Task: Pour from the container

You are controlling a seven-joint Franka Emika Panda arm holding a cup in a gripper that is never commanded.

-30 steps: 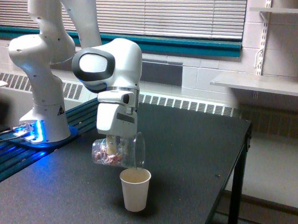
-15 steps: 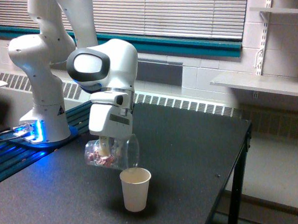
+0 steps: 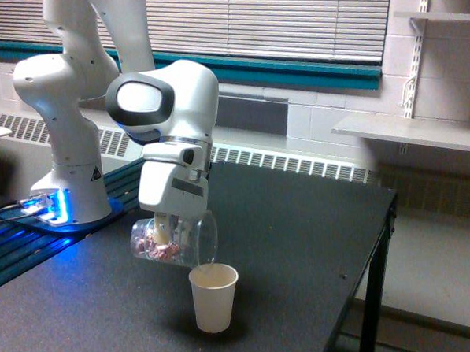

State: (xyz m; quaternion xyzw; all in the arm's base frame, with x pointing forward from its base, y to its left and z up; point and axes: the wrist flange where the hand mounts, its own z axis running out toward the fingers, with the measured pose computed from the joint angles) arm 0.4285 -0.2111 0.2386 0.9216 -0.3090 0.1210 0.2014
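Note:
The clear plastic cup hangs tipped on its side above the black table, its wide rim pointing to the exterior view's right and slightly down. Small pink and white pieces lie inside it near its base. My gripper is shut on the cup from above, one pale finger showing through the plastic. The white paper cup stands upright on the table just below and to the right of the clear cup's rim. I cannot tell what is inside the paper cup.
The arm's white base stands at the exterior view's left beside a blue-lit strip. The table's right edge drops off to the floor. A wall shelf is at the back right.
The gripper and the clear cup have shifted to the exterior view's left, but the rim is still over the paper cup. The paper cup has not moved.

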